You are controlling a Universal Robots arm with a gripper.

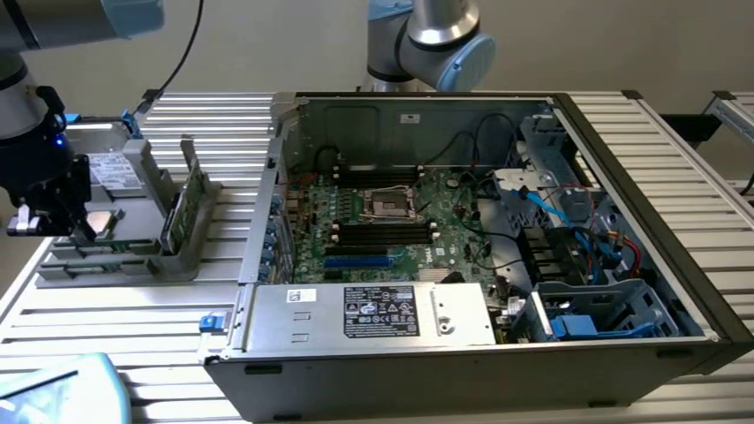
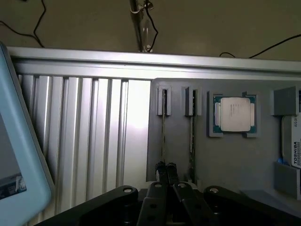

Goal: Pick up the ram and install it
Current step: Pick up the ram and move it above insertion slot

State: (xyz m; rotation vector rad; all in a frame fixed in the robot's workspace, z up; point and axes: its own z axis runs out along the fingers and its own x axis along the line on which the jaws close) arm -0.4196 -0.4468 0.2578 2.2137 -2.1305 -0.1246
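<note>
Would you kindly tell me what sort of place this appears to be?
Probably a robotics lab's computer-assembly bench: an open desktop PC case, a grey fixture holding RAM sticks and a processor, on a slatted aluminium table.

On the grey holder (image 2: 235,160), the near ends of the ram (image 2: 163,132) and of the 2nd stick (image 2: 192,136) beside it are hidden behind the gripper (image 2: 166,170); contact cannot be told. Past the holder's processor (image 2: 234,114), the drive (image 2: 292,141) is cut by the picture's edge.
</note>
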